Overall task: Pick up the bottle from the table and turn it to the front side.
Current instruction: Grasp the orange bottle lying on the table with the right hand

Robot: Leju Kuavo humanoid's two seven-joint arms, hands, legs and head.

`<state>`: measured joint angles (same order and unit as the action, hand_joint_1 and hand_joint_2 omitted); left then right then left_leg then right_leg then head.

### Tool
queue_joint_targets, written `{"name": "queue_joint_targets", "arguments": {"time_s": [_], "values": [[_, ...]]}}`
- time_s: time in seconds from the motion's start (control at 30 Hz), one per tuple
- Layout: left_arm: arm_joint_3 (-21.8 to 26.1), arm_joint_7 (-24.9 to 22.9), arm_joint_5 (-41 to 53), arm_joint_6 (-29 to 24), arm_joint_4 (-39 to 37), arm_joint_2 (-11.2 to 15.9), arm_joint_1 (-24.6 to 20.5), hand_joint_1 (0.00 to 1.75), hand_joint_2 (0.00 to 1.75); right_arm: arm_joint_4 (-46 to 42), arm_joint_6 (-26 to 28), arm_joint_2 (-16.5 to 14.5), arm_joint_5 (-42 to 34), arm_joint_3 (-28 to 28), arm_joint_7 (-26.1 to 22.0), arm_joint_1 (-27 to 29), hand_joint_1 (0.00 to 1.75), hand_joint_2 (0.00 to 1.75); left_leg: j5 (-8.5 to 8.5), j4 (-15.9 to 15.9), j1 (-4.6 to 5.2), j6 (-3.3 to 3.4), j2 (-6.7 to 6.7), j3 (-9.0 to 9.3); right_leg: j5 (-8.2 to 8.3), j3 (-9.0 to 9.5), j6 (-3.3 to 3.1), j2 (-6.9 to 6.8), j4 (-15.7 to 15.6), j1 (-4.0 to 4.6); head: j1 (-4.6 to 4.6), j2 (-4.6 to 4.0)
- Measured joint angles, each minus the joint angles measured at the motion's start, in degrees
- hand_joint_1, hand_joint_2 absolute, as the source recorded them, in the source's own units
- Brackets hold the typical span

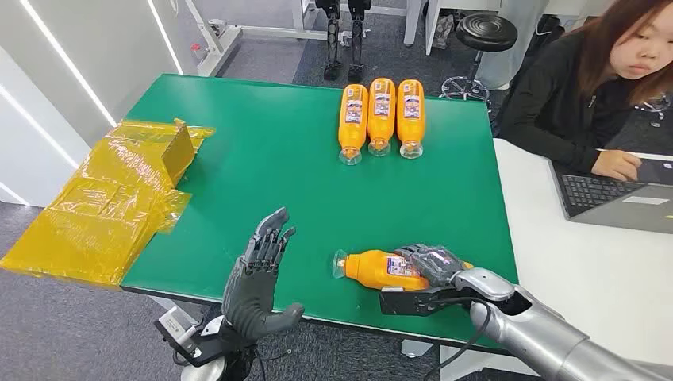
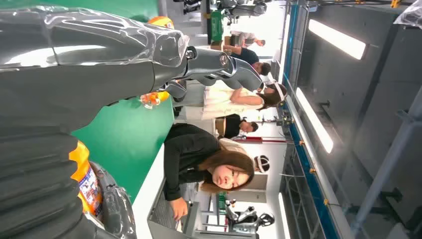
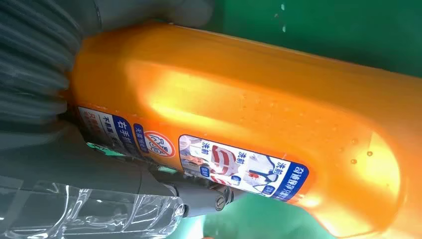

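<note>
- Crumpled yellow plastic sheets (image 1: 111,198) hang over the left edge of the green table (image 1: 262,175).
- The left hand (image 1: 258,278) is raised over the near edge, fingers spread apart and holding nothing.
- The orange bottle (image 1: 377,267) lies on its side near the near right edge, cap pointing left; the right hand (image 1: 432,268) wraps around its base end.
- Three more orange bottles (image 1: 382,115) lie side by side at the far edge.
- A person (image 1: 583,87) sits at the far right with a laptop (image 1: 615,194).
</note>
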<state>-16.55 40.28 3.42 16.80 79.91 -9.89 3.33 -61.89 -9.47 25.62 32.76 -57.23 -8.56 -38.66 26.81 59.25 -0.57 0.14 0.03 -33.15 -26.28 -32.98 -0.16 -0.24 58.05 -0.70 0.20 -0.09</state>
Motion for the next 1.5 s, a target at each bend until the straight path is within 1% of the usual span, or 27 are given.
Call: {"name": "queue_joint_targets", "arguments": {"time_s": [0.07, 0.17, 0.4, 0.57, 0.67, 0.77, 0.87, 0.97, 1.03, 1.17, 1.3, 1.37, 1.5], "values": [[0.0, 0.0, 0.1, 0.1, 0.0, 0.0, 0.1, 0.00, 1.75, -0.5, 0.3, 0.0, 0.7, 0.7, 0.1, 0.6, 1.75, 1.75, 0.00, 0.0, 0.00, 0.00, 0.00, 0.00, 0.00, 0.00, 0.00, 0.00, 0.0, 0.00, 0.00, 0.00], [0.1, 0.0, 0.3, 0.3, 0.2, 0.0, 0.3, 0.00, 1.75, -2.4, 1.8, 0.1, 3.2, 3.3, 0.4, 2.7, 1.75, 1.75, 0.00, 0.0, 0.00, 0.00, -0.01, -0.01, 0.00, -0.01, 0.00, -0.01, 0.0, 0.00, 0.01, 0.00], [0.4, 0.0, 0.8, -0.3, 0.8, 0.0, 0.6, 0.00, 1.75, -7.7, 9.7, -0.1, 11.2, 9.2, 2.3, 8.1, 1.75, 1.75, -0.02, 0.0, 0.01, -0.02, -0.04, -0.32, 0.00, -0.28, 0.00, -0.03, 0.1, -0.01, 0.00, 0.00], [0.7, 0.0, 1.4, -0.7, 0.9, -0.1, 0.6, 0.00, 1.75, -12.1, 15.9, -2.2, 18.0, 13.8, 2.8, 10.8, 1.75, 1.75, -0.02, 0.0, 0.00, -0.03, -0.06, -0.38, -0.02, -0.35, -0.01, -0.06, 0.1, 0.00, 0.01, 0.00], [1.0, 0.0, 1.9, -0.8, 1.1, -0.2, 0.8, 0.00, 1.75, -16.9, 20.0, -3.8, 22.4, 17.0, 3.0, 14.0, 1.75, 1.75, -0.01, 0.0, 0.00, -0.03, -0.07, -0.42, -0.05, -0.40, -0.03, -0.06, 0.1, 0.00, -0.01, 0.00], [1.1, 0.0, 2.0, -0.7, 1.4, -0.3, 1.1, 0.00, 1.75, -21.5, 21.5, -4.7, 24.2, 18.9, 3.2, 17.1, 1.75, 1.75, -0.01, 0.0, 0.00, -0.03, -0.08, -0.50, -0.07, -0.47, -0.03, -0.08, 0.1, 0.00, -0.02, 0.00], [1.2, 0.0, 2.0, -0.7, 1.5, -0.3, 1.3, 0.00, 1.75, -24.1, 22.1, -5.1, 24.5, 20.3, 3.0, 19.1, 1.75, 1.75, -0.01, 0.0, 0.00, -0.03, -0.09, -0.55, -0.08, -0.51, -0.03, -0.09, 0.1, 0.00, -0.01, 0.00], [1.3, 0.0, 1.9, -0.4, 1.6, -0.3, 1.3, 0.00, 1.75, -26.2, 25.1, -5.4, 25.8, 21.7, 2.5, 21.5, 1.75, 1.75, -0.01, 0.0, 0.01, -0.03, -0.09, -0.56, -0.07, -0.51, -0.03, -0.10, 0.0, -0.02, 0.01, 0.00], [1.3, 0.0, 1.9, -0.2, 1.6, -0.3, 1.3, 0.00, 1.75, -27.7, 28.1, -6.0, 27.4, 22.5, 2.2, 23.8, 1.75, 1.75, -0.01, 0.0, 0.02, -0.03, -0.09, -0.57, -0.07, -0.51, -0.02, -0.10, 0.0, -0.02, 0.01, 0.00], [1.3, 0.0, 1.9, -0.2, 1.5, -0.3, 1.2, 0.00, 1.75, -30.8, 36.3, -8.5, 31.3, 23.5, 0.9, 28.8, 1.75, 1.75, 0.01, 0.0, 0.01, -0.02, -0.08, -0.57, -0.08, -0.56, -0.04, -0.09, 0.0, -0.01, -0.01, 0.00], [1.3, 0.0, 1.5, -0.2, 1.0, -0.5, 0.7, 0.00, 1.75, -32.3, 41.9, -10.9, 32.1, 23.5, -1.0, 32.5, 1.75, 1.75, 0.02, 0.0, 0.00, -0.04, -0.06, -0.58, -0.10, -0.60, -0.06, -0.07, 0.1, 0.00, -0.01, 0.00], [1.2, 0.0, 1.3, -0.2, 0.6, -0.6, 0.2, 0.00, 1.75, -32.4, 42.9, -11.9, 31.7, 23.3, -1.7, 33.6, 1.75, 1.75, 0.02, -0.1, 0.00, -0.04, -0.04, -0.58, -0.10, -0.60, -0.06, -0.06, 0.1, 0.00, 0.00, 0.00], [0.9, 0.0, 1.1, -0.3, -0.1, -0.7, -0.6, 0.00, 1.75, -32.1, 43.0, -13.8, 30.3, 22.8, -2.6, 34.3, 1.75, 1.75, 0.02, 0.0, 0.00, -0.04, -0.01, -0.58, -0.09, -0.60, -0.06, -0.04, 0.1, 0.00, 0.00, 0.00]]}}
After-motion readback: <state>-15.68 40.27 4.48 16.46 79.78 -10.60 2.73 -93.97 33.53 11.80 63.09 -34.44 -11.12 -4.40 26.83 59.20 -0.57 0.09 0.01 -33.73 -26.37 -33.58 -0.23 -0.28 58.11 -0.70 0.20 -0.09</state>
